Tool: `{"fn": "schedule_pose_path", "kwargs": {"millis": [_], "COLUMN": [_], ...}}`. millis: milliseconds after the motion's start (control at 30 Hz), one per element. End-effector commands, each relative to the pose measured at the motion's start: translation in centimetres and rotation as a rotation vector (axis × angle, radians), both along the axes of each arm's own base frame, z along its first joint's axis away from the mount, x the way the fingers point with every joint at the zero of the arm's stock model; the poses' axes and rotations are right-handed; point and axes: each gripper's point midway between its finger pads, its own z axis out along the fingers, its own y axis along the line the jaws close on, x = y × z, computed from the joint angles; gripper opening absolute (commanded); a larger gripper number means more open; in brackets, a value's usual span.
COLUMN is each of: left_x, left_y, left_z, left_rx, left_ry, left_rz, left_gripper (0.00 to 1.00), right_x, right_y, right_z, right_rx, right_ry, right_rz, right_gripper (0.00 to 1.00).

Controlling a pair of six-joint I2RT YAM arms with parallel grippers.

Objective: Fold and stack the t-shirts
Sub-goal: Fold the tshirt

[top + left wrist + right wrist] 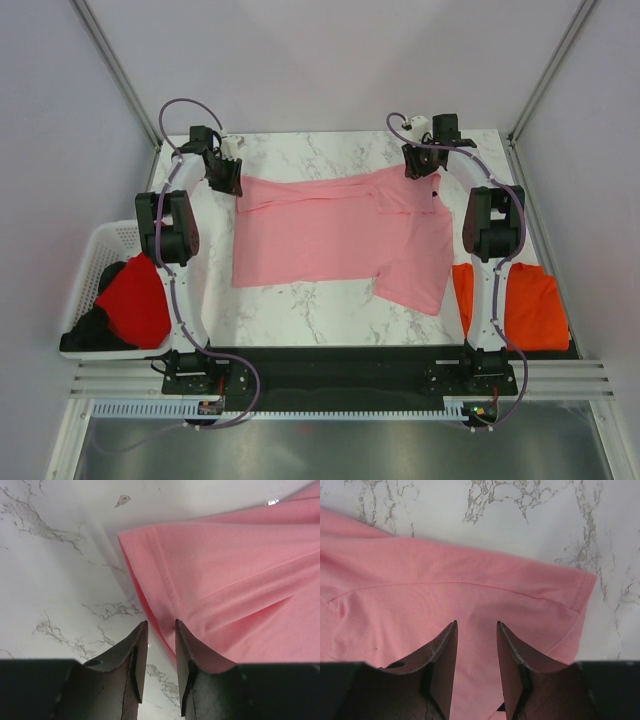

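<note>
Pink t-shirt [340, 235] spread on desk [320, 150], far corners beneath left end effector [225, 178] and right end effector [422, 165], both parted, gripping nothing: probably best lowered together, pinched just inside each hem, then drawn evenly toward near edge to fold without skewing.

At 4 o'clock the right arm [487, 295] hides part of the orange shirt [535, 305]. At 8 o'clock the red shirt [135, 300] covers most of a dark thing [85, 335], too obscured to identify.
</note>
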Motion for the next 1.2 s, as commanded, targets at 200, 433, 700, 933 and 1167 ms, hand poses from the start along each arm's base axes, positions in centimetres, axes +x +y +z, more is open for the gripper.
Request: {"fn": "schedule_pose_path", "kwargs": {"millis": [200,433,700,933,1167], "left_x": [-0.6,-0.7,-0.4,0.1,0.0], "left_y": [-0.9,-1.1,-1.1,-1.1,-1.1], "left_z": [-0.9,-1.4,-1.0,1.7,2.5], "left_rx": [-0.057,-0.062,-0.062,-0.060,-0.053], "left_ry": [0.034,0.043,0.033,-0.020,-0.038], "left_rz": [-0.024,-0.033,-0.032,-0.023,-0.035], "left_gripper": [0.33,0.34,0.03,0.09,0.04], "right_x": [0.3,0.3,0.4,0.4,0.5], "right_y": [0.6,0.6,0.5,0.5,0.6], "right_z": [0.8,0.7,0.7,0.7,0.5], "right_rx": [0.008,0.003,0.001,-0.002,0.004], "right_ry": [-0.024,-0.022,-0.025,-0.026,-0.022], "right_rz": [0.021,0.021,0.022,0.020,0.023], "right_gripper": [0.45,0.45,0.45,0.45,0.45]}}
